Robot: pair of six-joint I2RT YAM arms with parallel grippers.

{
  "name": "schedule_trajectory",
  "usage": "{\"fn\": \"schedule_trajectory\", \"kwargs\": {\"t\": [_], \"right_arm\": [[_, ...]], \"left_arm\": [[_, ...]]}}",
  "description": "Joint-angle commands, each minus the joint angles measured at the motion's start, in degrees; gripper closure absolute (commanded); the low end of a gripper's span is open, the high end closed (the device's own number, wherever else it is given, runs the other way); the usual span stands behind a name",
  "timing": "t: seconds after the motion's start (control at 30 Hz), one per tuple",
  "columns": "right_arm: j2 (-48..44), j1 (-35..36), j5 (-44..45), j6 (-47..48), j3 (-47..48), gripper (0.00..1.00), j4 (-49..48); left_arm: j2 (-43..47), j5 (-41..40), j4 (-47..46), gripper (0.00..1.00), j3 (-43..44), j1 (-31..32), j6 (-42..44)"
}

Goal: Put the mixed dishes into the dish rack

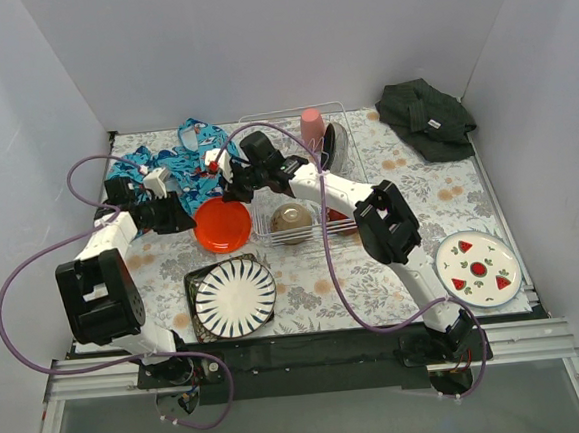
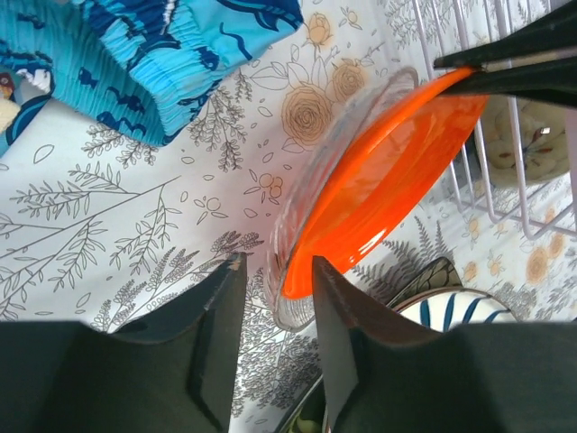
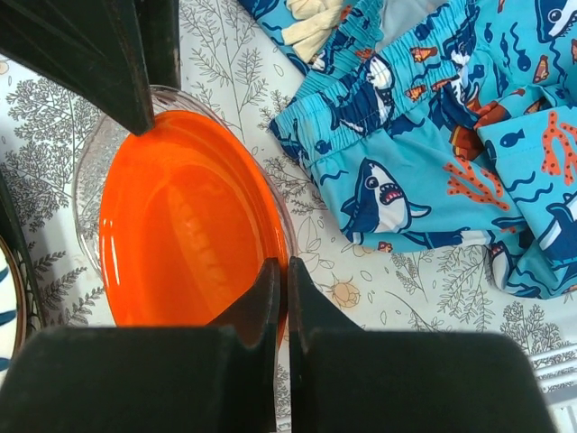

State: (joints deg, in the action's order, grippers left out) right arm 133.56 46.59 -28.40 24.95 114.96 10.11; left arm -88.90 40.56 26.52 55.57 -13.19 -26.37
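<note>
Rim pinch best for stiff, glossy, likely slippery and breakable orange plate; right claw clamped on that rim, left claw parted astride the opposite edge.

The orange plate is boxed in, with the blue cloth just behind it, the dish rack wall on its right and the striped plate near in front. The right arm lies across the rack, above a bowl. Bare table opens between the rack and the watermelon plate.
</note>
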Motion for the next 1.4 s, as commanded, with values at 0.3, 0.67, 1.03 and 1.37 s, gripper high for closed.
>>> {"fn": "schedule_trajectory", "kwargs": {"t": [0.3, 0.67, 1.03, 1.37], "right_arm": [[-2.95, 0.52, 14.86, -3.76, 4.05, 0.99, -2.02], [-9.36, 0.61, 24.17, -16.06, 5.63, 0.99, -2.46], [-18.93, 1.75, 66.51, -17.48, 3.19, 0.99, -11.14], [-21.85, 1.75, 94.74, -2.21, -8.09, 0.99, -26.45]], "left_arm": [[-1.27, -0.21, -0.60, 0.43, 4.72, -1.75, -7.82], [0.66, 3.30, -2.00, 0.40, 7.09, -4.74, -13.88], [1.19, 5.41, -7.10, 0.40, 4.90, -5.71, -17.92], [-0.13, 1.46, -7.63, 0.40, 3.93, -5.71, -20.21]]}}
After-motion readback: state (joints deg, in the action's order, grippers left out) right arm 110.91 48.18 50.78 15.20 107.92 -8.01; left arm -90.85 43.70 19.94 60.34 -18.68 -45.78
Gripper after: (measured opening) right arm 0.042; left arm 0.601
